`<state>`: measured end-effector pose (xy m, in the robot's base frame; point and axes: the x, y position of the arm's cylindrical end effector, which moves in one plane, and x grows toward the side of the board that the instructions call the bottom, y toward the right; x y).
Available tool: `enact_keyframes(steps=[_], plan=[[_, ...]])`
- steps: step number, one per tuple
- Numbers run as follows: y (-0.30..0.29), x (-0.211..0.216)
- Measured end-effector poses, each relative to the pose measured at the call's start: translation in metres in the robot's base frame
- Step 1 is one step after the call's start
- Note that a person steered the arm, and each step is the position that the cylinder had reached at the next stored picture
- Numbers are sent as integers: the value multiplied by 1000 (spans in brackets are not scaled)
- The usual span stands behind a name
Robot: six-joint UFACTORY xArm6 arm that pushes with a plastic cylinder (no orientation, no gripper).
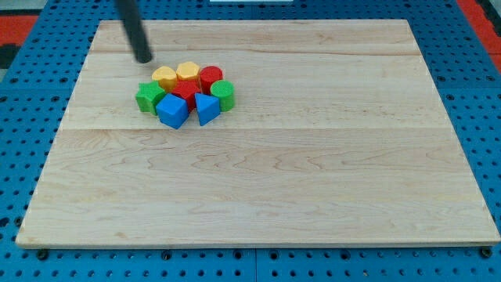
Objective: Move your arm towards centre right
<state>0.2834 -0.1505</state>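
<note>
My tip (144, 58) rests on the wooden board (313, 172) at the view's upper left, just up and left of a tight cluster of blocks. The cluster holds a yellow block (163, 77), a yellow hexagon (187, 71), a red cylinder (210, 77), a red star-like block (185, 92), a green star-like block (149, 97), a green cylinder (222, 94), a blue cube (172, 111) and a blue triangle (207, 108). The tip is apart from the nearest block, the yellow one.
The board lies on a blue pegboard surface (23, 141). Red areas show at the view's top corners (479, 16). The rod slants up toward the view's top left.
</note>
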Motion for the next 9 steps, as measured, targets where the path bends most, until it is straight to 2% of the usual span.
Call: enact_keyframes(steps=[1,2,4,5,6,7,9], plan=[[66,24],[85,55],[80,91],[58,106],[67,125],[124,129],[187,123]])
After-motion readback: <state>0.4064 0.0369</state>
